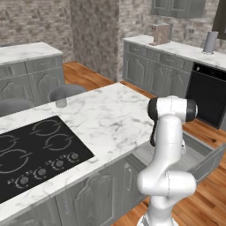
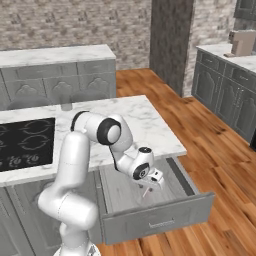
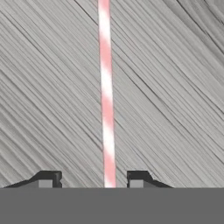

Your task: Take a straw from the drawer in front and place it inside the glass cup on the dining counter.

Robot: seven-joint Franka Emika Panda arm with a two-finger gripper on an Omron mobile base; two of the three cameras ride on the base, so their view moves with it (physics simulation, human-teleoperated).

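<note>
Hand (image 3: pixel 89 181) down inside the wide, shallow grey box drawer (image 2: pixel 197 202), fingers part-spread either side of the thin pink-and-white striped straw (image 3: pixel 106 96), not yet clamped on it as far as visible. Straw lying flat on the light grey drawer floor, running straight between the two dark fingertips (image 3: pixel 48 178) in the hand view.

Likely very light, stiff enough to lift by one point, but smooth, round and easily crushed or rolled away; best pinched gently across its width near mid-length, so as not to tip.

Counted: one straw, one open drawer, one small clear glass tumbler (image 1: pixel 61 102) standing at the far edge of the white grey-veined marble island surface (image 1: pixel 110 117), well apart from the drawer.
</note>
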